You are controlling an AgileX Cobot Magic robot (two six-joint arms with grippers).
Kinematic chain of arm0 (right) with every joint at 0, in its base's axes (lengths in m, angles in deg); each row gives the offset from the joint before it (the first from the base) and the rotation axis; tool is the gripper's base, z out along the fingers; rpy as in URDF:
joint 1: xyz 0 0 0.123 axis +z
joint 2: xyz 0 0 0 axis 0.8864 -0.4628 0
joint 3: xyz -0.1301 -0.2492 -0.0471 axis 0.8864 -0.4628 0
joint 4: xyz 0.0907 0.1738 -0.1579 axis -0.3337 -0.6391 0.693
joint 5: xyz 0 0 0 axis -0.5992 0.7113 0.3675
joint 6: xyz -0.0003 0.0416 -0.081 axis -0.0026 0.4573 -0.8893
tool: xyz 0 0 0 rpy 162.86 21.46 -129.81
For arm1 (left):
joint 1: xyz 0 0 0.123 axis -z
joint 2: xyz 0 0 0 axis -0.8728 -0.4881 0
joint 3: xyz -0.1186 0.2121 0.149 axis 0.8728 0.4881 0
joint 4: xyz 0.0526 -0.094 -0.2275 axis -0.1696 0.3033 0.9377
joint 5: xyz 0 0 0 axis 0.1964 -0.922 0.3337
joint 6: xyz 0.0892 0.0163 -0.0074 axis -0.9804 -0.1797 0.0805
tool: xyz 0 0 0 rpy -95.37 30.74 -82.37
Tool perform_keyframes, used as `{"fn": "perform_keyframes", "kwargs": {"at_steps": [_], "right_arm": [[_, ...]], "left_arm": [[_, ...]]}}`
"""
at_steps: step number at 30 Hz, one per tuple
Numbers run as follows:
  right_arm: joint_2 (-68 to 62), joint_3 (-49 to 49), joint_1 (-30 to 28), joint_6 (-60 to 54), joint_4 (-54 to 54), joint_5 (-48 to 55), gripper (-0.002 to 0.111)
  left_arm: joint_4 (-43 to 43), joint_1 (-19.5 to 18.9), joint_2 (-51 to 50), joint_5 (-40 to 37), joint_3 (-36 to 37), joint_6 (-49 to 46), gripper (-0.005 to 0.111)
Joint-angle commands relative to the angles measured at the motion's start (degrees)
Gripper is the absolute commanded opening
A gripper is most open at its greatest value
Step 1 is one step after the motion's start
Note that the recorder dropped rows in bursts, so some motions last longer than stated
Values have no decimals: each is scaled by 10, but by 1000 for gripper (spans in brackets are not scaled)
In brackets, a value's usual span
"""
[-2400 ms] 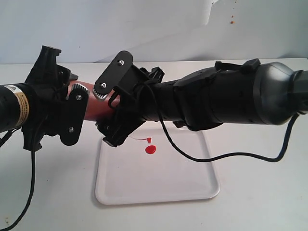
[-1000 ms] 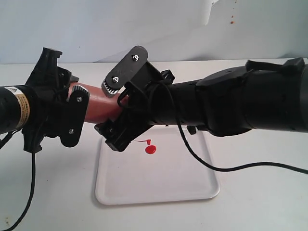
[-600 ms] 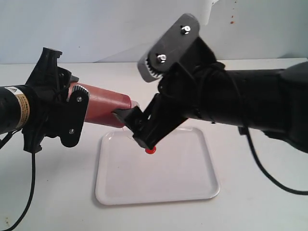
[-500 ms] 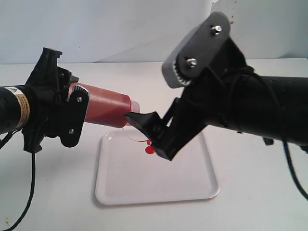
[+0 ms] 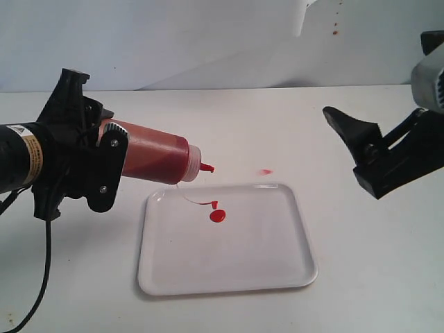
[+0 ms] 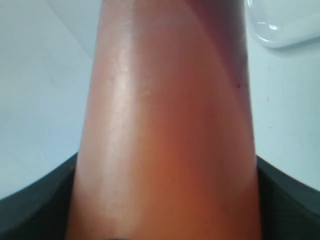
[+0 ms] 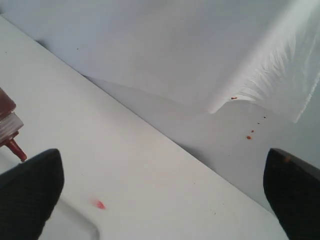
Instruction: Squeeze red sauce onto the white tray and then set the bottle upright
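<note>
The bottle (image 5: 154,157) hangs nearly level above the table, its orange-red body dark with sauce and its red nozzle (image 5: 207,167) over the far left corner of the white tray (image 5: 243,270). My left gripper (image 5: 97,163) is shut on the bottle's rear end; in the left wrist view the bottle (image 6: 167,125) fills the frame between the dark fingers (image 6: 30,205). A round red blob of sauce (image 5: 217,216) with a thin trail lies on the tray. My right gripper (image 5: 350,149) is open and holds nothing, well right of the tray; its view catches the cap (image 7: 7,125).
A small red smear (image 5: 265,171) marks the white table just beyond the tray's far edge, also visible as the smear (image 7: 99,204) in the right wrist view. Red specks (image 5: 334,29) dot the pale backdrop wall.
My right gripper, which was open at the bottle near its cap, has pulled back to the right. The left gripper and bottle have stayed put.
</note>
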Motion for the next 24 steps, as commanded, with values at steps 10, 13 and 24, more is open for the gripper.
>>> {"fn": "perform_keyframes", "kwargs": {"at_steps": [10, 13, 24], "right_arm": [[1, -2, 1, 32, -2, -2, 105], [1, -2, 1, 32, -2, -2, 105], [1, -2, 1, 32, -2, -4, 105]], "left_arm": [[1, 3, 4, 11, -3, 12, 0], [1, 3, 4, 11, -3, 12, 0], [1, 3, 4, 11, -3, 12, 0]]}}
